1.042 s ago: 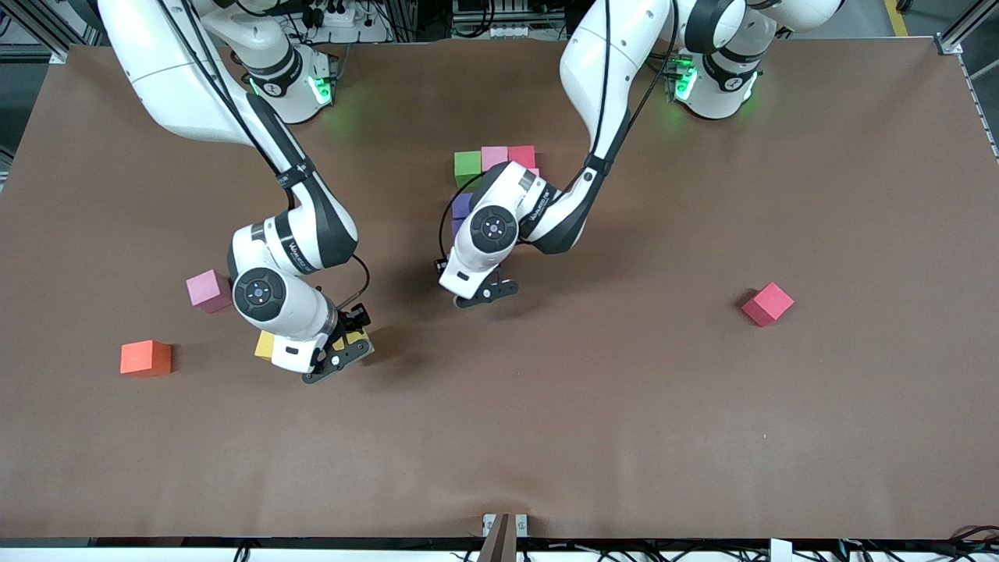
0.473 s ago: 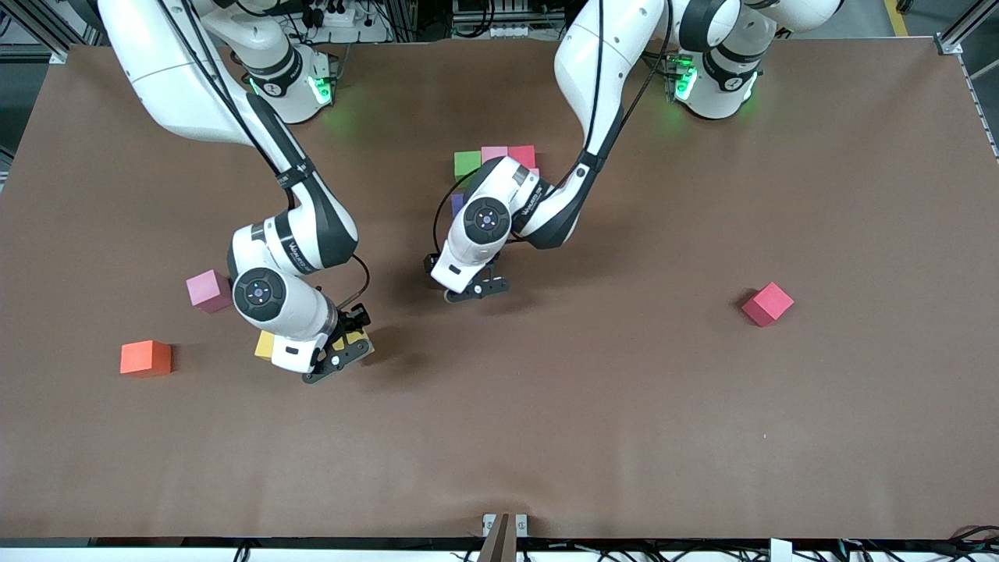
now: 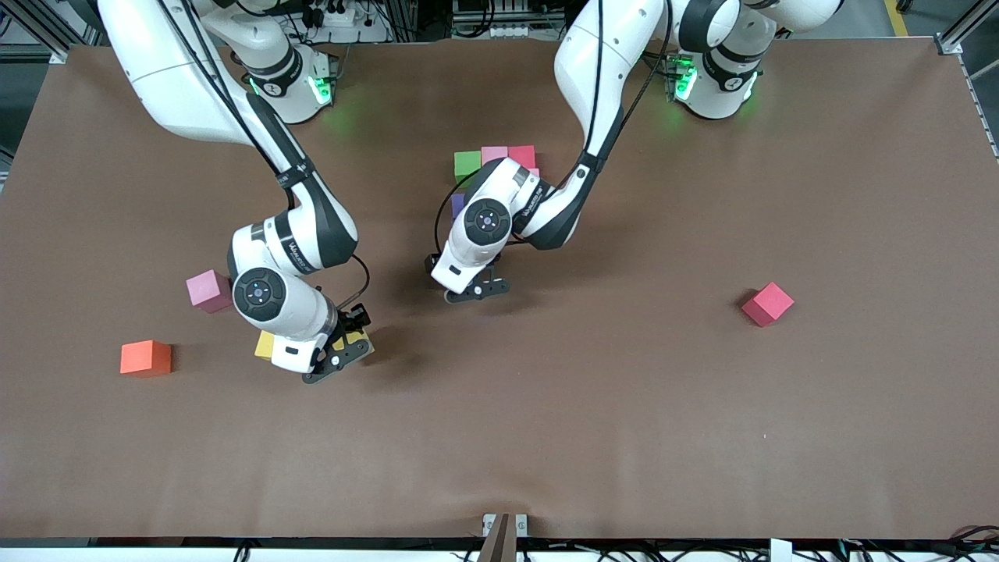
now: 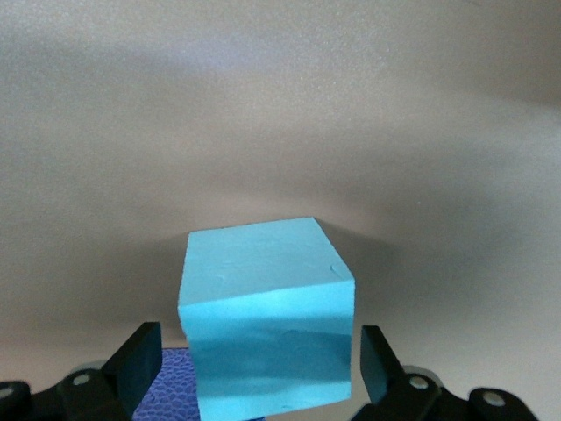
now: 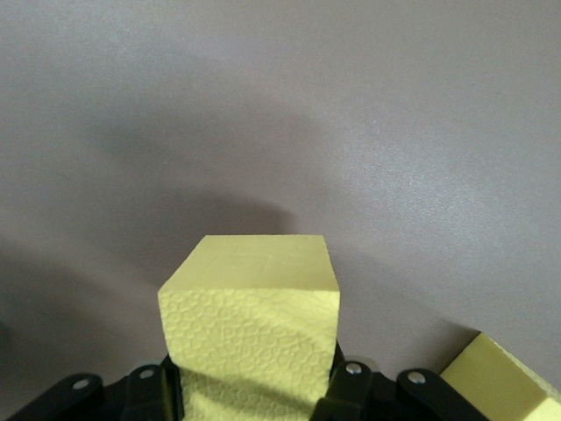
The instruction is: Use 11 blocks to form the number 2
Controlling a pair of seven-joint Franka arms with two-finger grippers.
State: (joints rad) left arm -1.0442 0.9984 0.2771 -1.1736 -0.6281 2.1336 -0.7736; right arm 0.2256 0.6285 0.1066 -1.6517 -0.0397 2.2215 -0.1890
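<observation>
Left pincer point(image 4: 254, 373) stands spread around the cyan block point(image 4: 266, 320): lift straight up, don't nudge it. Right pincer point(image 5: 254, 386) pinches a yellow block point(image 5: 252, 329), waiting near mid-surface.

A robotics lab: two white arms point(image 3: 234, 101) bolted along one edge of a brown-covered tabletop point(image 3: 624, 421), aluminium framing point(image 3: 964, 27) at its corners, cables and power strips point(image 3: 328, 16) just past that edge.

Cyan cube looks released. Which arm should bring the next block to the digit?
Right, probably. The right claw is already shut on a yellow cube, while the left claw stands open and empty around the cyan cube beside a purple cube.
</observation>
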